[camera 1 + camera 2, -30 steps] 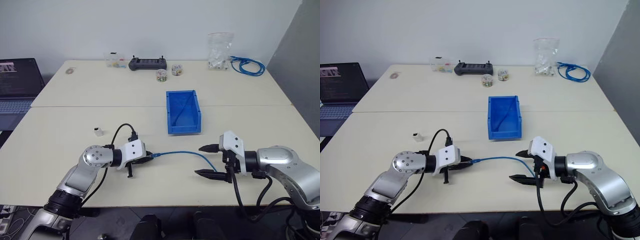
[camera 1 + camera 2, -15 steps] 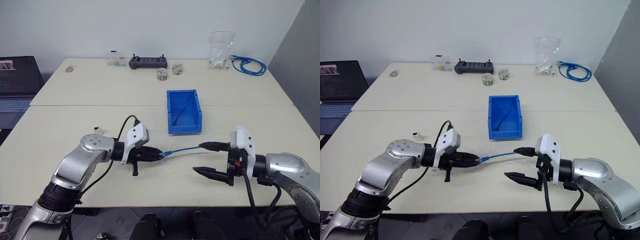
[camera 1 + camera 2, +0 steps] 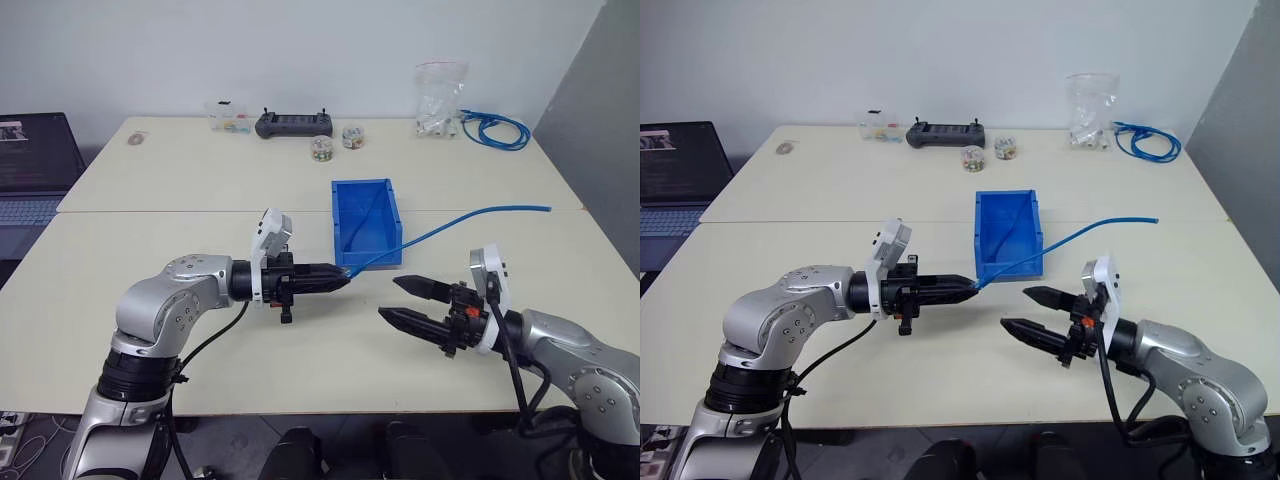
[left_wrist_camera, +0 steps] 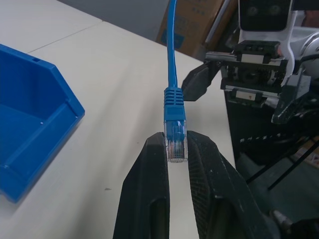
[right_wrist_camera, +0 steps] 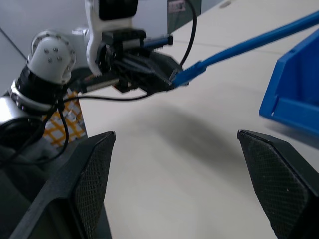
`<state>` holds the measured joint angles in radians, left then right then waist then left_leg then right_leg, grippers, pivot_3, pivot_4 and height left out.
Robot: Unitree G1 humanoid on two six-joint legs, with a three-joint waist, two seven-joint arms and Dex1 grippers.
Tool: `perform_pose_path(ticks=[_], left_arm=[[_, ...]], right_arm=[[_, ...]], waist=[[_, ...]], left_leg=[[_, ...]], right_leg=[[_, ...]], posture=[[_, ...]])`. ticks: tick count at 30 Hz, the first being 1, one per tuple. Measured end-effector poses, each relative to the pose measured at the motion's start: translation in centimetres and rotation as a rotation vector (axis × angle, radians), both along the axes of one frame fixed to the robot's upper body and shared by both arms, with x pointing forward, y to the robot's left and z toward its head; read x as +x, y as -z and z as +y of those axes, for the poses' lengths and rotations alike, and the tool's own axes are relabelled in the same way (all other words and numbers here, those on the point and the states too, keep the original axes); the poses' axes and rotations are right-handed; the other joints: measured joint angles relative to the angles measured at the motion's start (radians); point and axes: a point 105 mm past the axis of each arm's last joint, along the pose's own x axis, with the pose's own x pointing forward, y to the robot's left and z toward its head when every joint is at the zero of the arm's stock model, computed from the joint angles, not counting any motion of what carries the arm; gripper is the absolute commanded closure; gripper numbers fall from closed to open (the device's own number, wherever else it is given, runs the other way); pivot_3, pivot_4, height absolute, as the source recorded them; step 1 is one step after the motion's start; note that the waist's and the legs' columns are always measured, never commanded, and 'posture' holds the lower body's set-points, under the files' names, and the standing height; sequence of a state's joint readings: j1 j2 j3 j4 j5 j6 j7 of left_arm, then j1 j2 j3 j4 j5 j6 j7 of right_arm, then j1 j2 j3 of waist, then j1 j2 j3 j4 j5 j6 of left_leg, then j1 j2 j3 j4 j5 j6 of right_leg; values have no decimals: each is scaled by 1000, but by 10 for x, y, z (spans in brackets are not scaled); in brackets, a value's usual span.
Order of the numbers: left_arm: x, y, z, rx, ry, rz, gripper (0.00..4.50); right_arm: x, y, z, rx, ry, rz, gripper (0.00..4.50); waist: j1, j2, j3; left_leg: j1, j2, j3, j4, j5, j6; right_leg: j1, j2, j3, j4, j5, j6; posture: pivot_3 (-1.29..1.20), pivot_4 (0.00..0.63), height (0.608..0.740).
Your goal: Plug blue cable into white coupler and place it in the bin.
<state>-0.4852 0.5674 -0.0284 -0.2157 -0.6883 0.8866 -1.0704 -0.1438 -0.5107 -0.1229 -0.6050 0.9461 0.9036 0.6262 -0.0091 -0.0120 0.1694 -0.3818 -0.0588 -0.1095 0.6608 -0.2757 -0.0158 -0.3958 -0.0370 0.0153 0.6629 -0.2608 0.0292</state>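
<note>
The blue cable (image 3: 440,229) is off the worktop (image 3: 200,190): my left tool (image 3: 340,277) has its two black fingers (image 4: 149,199) pinched together on the clear plug end (image 4: 176,144), and from there the strand rises to the right, passing in front of the near right corner of the bin (image 3: 367,222) and ending free in the air over the right side of the worktop. In the left wrist view I see the plug sitting upright between the finger pads, the blue strain boot just above them.

My right tool (image 3: 402,298) hangs above the near edge of the worktop, to the right of the left tool and pointing back toward it, with its fingers spread wide apart and nothing between them. The two tools are near each other but not touching; the cable runs above the right one.

The bin sits mid-worktop, just beyond the left tool's tips, with a thin blue strand lying inside it. I cannot make out the white coupler.

Along the far edge I see a black controller (image 3: 295,124), two small jars (image 3: 322,148), a clear plastic bag (image 3: 440,100) and a coiled bundle of blue cable (image 3: 495,130). A laptop (image 3: 35,165) stands off the left end.
</note>
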Motion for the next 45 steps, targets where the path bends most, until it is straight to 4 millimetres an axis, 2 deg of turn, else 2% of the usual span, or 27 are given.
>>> perform_pose_path(ticks=[5,11,17,23,24,29,30,35,39,45], left_arm=[[0,0,0,-41,8,74,4254],[0,-6,-4,-73,15,97,4254],[0,-14,-10,-104,15,113,4254],[0,-16,-11,-108,7,126,4254],[0,-17,-11,-111,9,127,4254],[-1,-18,-11,-113,6,130,4254],[-1,-18,-11,-113,6,131,4254],[-3,-20,-12,-108,16,122,4254],[-7,-22,-12,-102,29,118,4254],[-10,-22,-12,-94,41,112,4254]], right_arm=[[12,-16,14,90,-2,-8,346],[20,-25,25,163,-19,22,346],[26,-23,37,208,-38,75,346],[28,-21,38,223,-34,96,346],[28,-21,38,227,-36,99,706],[27,-22,38,246,-48,109,1734],[27,-22,38,248,-50,110,2125],[27,-22,36,246,-46,112,3323],[26,-24,36,261,-59,117,4123],[22,-24,35,261,-85,137,4265]], waist=[[-1,0,0],[-1,0,0],[-5,0,0],[-10,0,0],[-11,0,0],[-17,0,0],[-17,0,0],[-18,0,0],[-18,0,0],[-18,0,0]], left_leg=[[0,0,0,0,0,0],[0,0,0,0,0,0],[0,0,0,0,0,0],[0,0,0,0,0,0],[0,0,0,0,0,0],[0,0,0,0,0,0],[0,0,0,0,0,0],[-1,0,1,0,0,0],[-1,0,1,-1,0,0],[-1,0,1,-1,0,0]], right_leg=[[-1,0,0,0,2,-3],[-1,0,0,0,2,-3],[-1,0,1,1,2,-3],[-2,0,1,1,2,-3],[-2,0,1,1,2,-3],[-2,0,1,1,2,-3],[-2,0,1,1,2,-3],[-3,0,1,1,2,-3],[-3,0,1,1,2,-3],[-3,0,1,1,2,-3]], posture=[[0,150,740],[0,150,740],[0,150,740],[0,150,740],[0,150,740],[0,150,740],[0,150,740],[0,150,740],[0,150,740],[0,150,740]])
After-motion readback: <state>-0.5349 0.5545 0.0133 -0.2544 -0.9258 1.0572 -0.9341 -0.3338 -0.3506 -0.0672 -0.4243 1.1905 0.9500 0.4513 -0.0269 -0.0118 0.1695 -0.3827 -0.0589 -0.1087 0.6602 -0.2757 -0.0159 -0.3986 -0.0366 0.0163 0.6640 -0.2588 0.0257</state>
